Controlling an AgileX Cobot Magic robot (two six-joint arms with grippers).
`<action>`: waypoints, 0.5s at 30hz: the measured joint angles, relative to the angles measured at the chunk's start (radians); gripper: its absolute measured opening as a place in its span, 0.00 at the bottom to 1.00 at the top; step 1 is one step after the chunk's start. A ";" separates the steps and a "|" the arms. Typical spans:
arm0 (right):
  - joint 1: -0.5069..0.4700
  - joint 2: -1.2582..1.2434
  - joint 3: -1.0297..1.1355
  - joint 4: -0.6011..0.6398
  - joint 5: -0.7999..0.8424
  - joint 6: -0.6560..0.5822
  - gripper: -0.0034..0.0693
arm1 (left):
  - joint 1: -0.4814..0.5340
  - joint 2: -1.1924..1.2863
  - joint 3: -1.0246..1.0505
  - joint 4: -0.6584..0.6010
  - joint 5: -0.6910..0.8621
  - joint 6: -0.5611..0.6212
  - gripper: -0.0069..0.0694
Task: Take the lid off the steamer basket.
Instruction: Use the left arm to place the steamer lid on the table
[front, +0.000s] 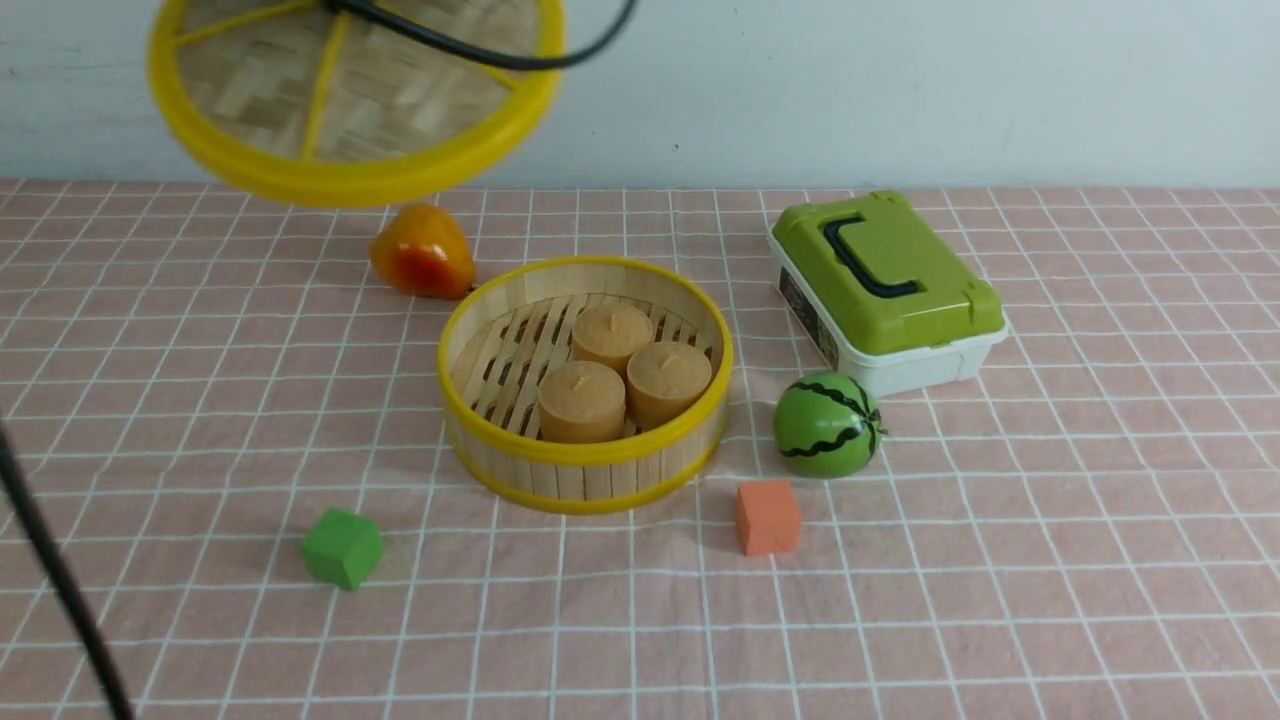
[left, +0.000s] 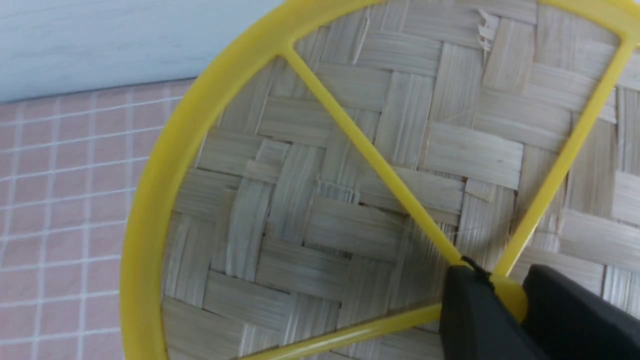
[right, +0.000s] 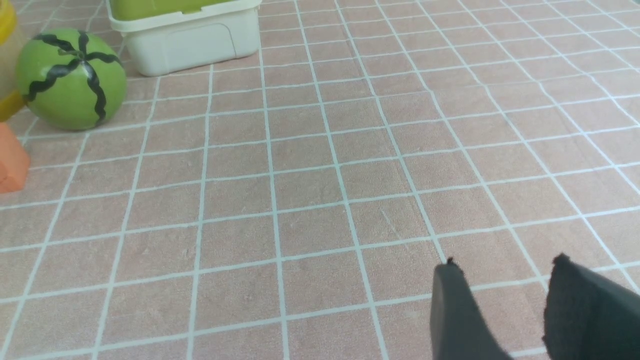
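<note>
The lid (front: 350, 90), a woven bamboo disc with yellow rim and spokes, hangs tilted high at the upper left of the front view, well clear of the table. In the left wrist view the lid (left: 350, 200) fills the frame, and my left gripper (left: 505, 292) is shut on its yellow centre knob. The steamer basket (front: 585, 460) stands uncovered at the middle of the table with three tan round cakes (front: 620, 370) inside. My right gripper (right: 505, 265) is open over bare cloth, holding nothing; it does not show in the front view.
A white box with a green lid (front: 885, 290) stands right of the basket, with a toy watermelon (front: 828, 424) in front of it. An orange cube (front: 767, 517), a green cube (front: 343, 548) and an orange pear (front: 422, 252) lie around the basket. A black cable (front: 60, 580) crosses the lower left.
</note>
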 joint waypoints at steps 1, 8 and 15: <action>0.000 0.000 0.000 0.000 0.000 0.000 0.38 | 0.071 -0.035 0.071 -0.026 -0.019 0.000 0.23; 0.000 0.000 0.000 0.000 0.000 0.000 0.38 | 0.246 -0.013 0.396 -0.145 -0.239 0.000 0.23; 0.000 0.000 0.000 0.000 0.000 0.000 0.38 | 0.276 0.183 0.530 -0.171 -0.388 -0.072 0.23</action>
